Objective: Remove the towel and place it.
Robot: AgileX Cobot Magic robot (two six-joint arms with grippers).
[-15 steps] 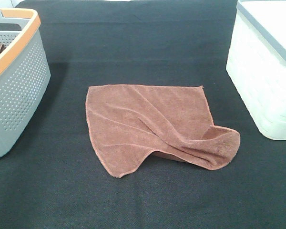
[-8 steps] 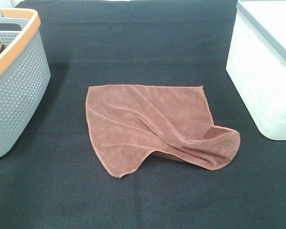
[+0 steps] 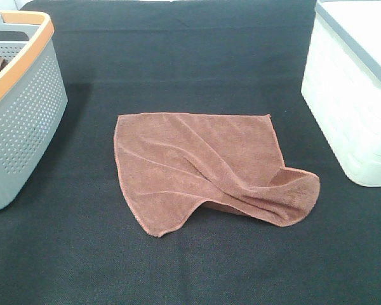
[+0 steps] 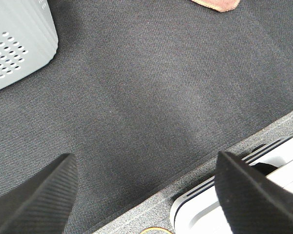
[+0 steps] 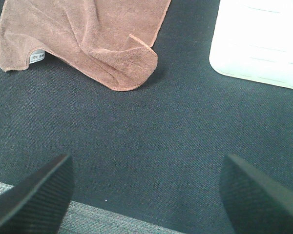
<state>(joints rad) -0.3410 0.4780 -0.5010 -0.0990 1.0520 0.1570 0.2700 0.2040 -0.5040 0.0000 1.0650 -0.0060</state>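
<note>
A: Start at the near edge of the bench. What are the arms doing?

B: Both hover well above the bench at that near edge. The left claw has its two dark fingers spread wide apart, with only black cloth between them. The right claw is the same: fingers far apart, gripping nothing.

A: Neither of them appears in the high view?

B: No, only their own wrist cameras show them.

A: And the towel?

B: The brown towel lies roughly in the middle of the bench, mostly flat, with folds running across it. Its corner nearest the right side is curled over on itself, and a small white label shows at its near hem in the right wrist view. It touches neither claw and neither container.

A: What stands further back?

B: At the left edge, a grey perforated basket with an orange rim; something dark brown sits inside, too hidden to identify. At the right edge, toward the far corner, a white bin with a grey rim. Both stand well apart from the towel.
</note>
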